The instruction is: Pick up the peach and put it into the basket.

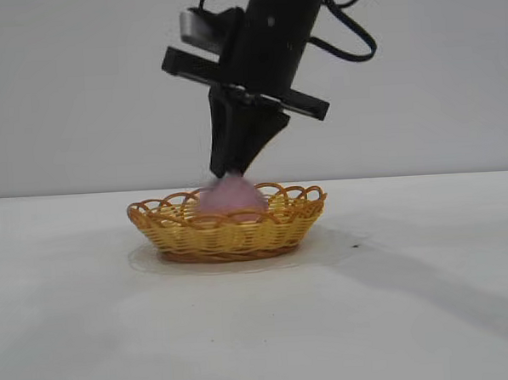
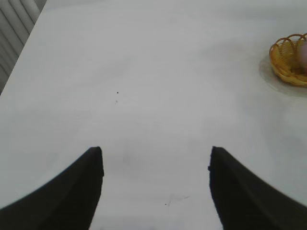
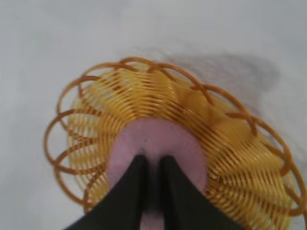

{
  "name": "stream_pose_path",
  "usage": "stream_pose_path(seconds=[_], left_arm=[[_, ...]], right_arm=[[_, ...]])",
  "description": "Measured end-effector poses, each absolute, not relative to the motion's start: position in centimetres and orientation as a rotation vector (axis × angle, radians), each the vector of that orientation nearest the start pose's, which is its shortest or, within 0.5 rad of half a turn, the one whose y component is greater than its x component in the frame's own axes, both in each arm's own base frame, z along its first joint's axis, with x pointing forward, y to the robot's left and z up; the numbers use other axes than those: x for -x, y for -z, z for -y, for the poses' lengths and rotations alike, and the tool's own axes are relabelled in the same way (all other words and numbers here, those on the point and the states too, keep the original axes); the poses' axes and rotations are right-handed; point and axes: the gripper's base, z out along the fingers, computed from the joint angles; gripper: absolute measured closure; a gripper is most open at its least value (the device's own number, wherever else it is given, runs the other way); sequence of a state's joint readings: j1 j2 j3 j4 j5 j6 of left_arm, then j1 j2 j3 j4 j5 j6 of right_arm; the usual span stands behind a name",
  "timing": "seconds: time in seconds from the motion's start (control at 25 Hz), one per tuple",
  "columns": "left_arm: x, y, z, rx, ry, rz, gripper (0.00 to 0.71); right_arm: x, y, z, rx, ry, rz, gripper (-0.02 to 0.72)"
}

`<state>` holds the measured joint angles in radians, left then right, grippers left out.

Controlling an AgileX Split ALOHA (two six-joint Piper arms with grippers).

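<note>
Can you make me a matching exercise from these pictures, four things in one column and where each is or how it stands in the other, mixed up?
1. peach
2. basket
3. right gripper
4. left gripper

A. open above bare table, away from the basket
B. on the table, holding the fruit
C. inside the wicker, pinched at its top
D. fingertips close together on the fruit's top

Pairs: 1-C, 2-B, 3-D, 4-A
</note>
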<state>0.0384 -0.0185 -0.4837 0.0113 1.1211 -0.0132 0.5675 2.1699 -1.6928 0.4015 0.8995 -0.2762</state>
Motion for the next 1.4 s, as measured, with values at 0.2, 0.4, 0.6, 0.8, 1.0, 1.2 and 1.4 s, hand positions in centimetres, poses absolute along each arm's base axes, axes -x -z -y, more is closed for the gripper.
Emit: stream_pose_path(seconds=[0.2, 0.4, 0.6, 0.8, 1.0, 1.2, 1.4], left_arm=[[0.8, -26.8, -0.1, 0.055, -0.029, -2.102, 0.249], [0.8, -26.8, -0.1, 0.055, -0.029, -2.102, 0.249], [0.8, -26.8, -0.1, 0.055, -0.029, -2.102, 0.249], [0.8, -26.8, -0.1, 0.055, -0.029, -2.102, 0.249], [0.8, -26.8, -0.1, 0.055, -0.029, -2.102, 0.249], [0.8, -26.8, -0.1, 0.055, -0.029, -2.102, 0.249], [0.8, -26.8, -0.1, 0.055, -0.029, -2.102, 0.249]], right_arm=[[-37.7, -19.3, -26.1, 0.861, -0.546, -2.675, 0.283], [-41.3, -22.6, -17.6, 0.528, -0.343, -2.696, 0.298], [-43.2, -20.6, -7.1, 0.155, -0.187, -2.827, 0.298], [-43.4, -20.5, -3.8, 0.06, -0.165, -2.842, 0.298], [-41.0, -23.1, -3.7, 0.093, -0.163, -2.796, 0.298], [-32.6, -25.6, -3.1, 0.095, -0.152, -2.746, 0.298], [-23.5, -25.6, -2.5, 0.103, -0.155, -2.805, 0.298]])
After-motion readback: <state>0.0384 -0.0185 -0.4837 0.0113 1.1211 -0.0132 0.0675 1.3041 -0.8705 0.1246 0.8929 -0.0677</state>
